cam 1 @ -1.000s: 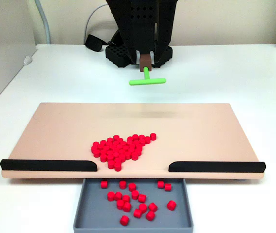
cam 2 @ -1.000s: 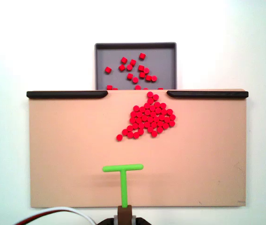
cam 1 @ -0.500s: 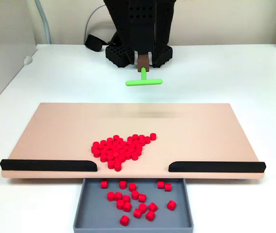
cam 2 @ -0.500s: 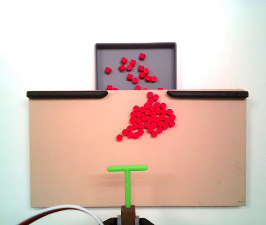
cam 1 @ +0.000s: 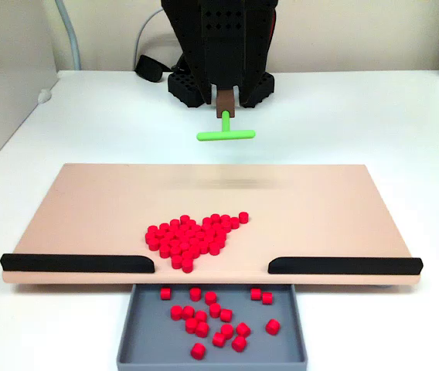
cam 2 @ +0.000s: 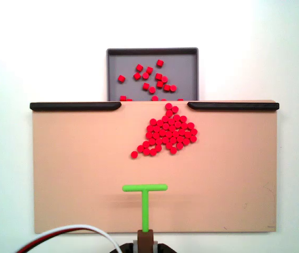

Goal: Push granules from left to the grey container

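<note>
Nearest in a fixed view: grey container (cam 1: 131, 334) below the tan board's (cam 1: 88, 201) front edge, holding loose granules (cam 1: 218, 315). Main granule cluster lies mid-board, just behind the gap between two black strips (cam 1: 77, 263). Beyond, green T-shaped tool (cam 1: 226, 133) hangs above the tan board, inside its far edge, clear of the cluster. End effector (cam 1: 225, 102) pinches the tool's brown stem; arm base and cables farthest.

Ahead of my tool (cam 2: 145, 188), bare tan wooden board (cam 2: 76, 174), then two black edge strips (cam 2: 76, 106) flanking a gap.
</note>
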`<state>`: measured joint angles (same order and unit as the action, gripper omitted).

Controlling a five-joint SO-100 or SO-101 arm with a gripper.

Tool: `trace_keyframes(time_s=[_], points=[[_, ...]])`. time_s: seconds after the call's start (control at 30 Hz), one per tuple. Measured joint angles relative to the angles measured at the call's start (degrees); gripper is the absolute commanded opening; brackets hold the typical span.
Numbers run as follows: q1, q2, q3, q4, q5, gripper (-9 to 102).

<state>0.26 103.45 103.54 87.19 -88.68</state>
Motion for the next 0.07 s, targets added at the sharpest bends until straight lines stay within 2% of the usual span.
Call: trace_keyframes(time_s=[0.07], points=[[0.0, 0.0, 0.0, 0.0, 0.0, 0]])
